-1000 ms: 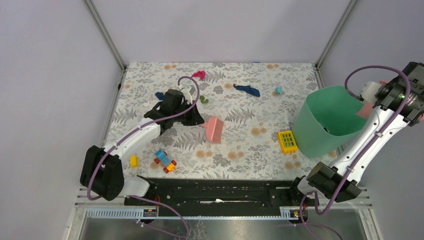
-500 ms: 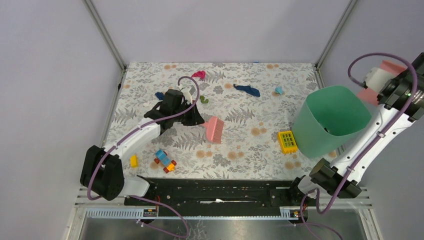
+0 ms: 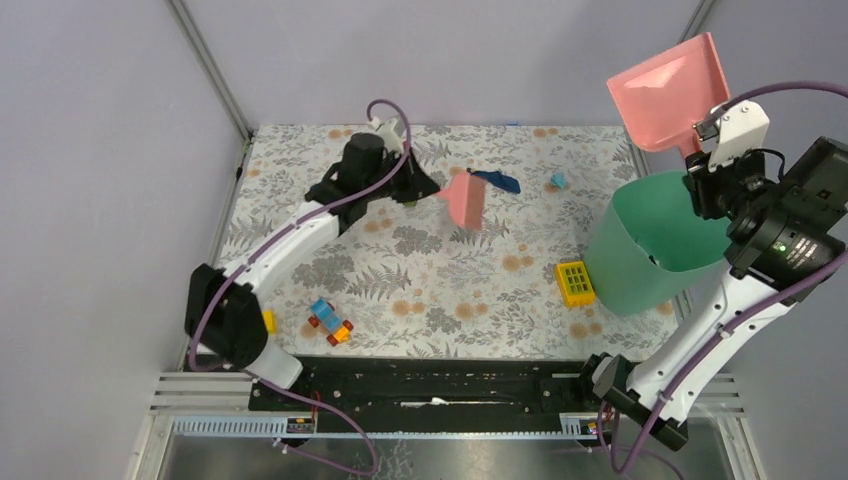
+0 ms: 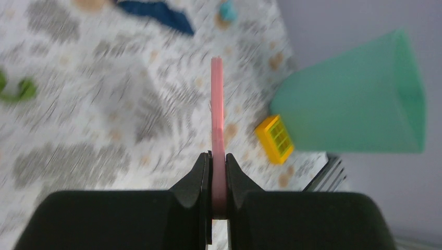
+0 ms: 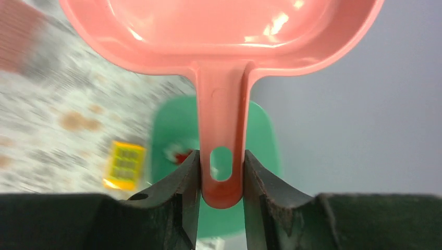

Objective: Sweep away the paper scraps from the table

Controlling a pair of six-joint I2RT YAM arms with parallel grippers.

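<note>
My left gripper (image 3: 437, 189) is shut on a pink brush (image 3: 465, 198) and holds it above the table (image 3: 480, 290), edge-on in the left wrist view (image 4: 218, 104). Beyond the brush lie paper scraps: a dark blue one (image 3: 497, 181), a teal one (image 3: 558, 181) and a green one (image 4: 15, 89). My right gripper (image 5: 221, 166) is shut on the handle of the pink dustpan (image 3: 665, 85). It holds the pan high, tipped up over the green bin (image 3: 655, 240). Red and white bits (image 5: 177, 153) show inside the bin.
A yellow grid-topped block (image 3: 574, 283) sits just left of the bin. Colourful toy bricks (image 3: 330, 322) and a small yellow brick (image 3: 268, 321) lie near the front left. Metal frame posts and grey walls enclose the table.
My left arm lifted the brush off the cloth and carried it back and to the right. My right arm swung the dustpan up from beside the bin to high above it.
</note>
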